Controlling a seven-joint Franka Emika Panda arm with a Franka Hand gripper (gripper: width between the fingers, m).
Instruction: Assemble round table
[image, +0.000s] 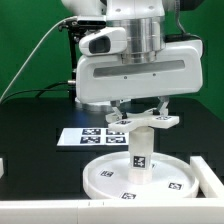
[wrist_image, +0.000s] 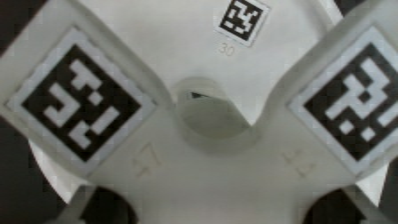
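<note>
The large round disc lies flat at the front of the black table. The short post stands upright on its middle, and the cross-shaped foot sits on top of the post. My gripper comes straight down over the foot, with one finger on each side of it. In the wrist view the foot fills the frame, its tagged arms spread on either side of an open notch. My gripper has its dark pads against the white plastic on both sides.
The marker board lies flat behind the disc. A white block stands at the exterior view's right edge, close to the disc's rim. A white strip runs along the table's front. Green curtain behind.
</note>
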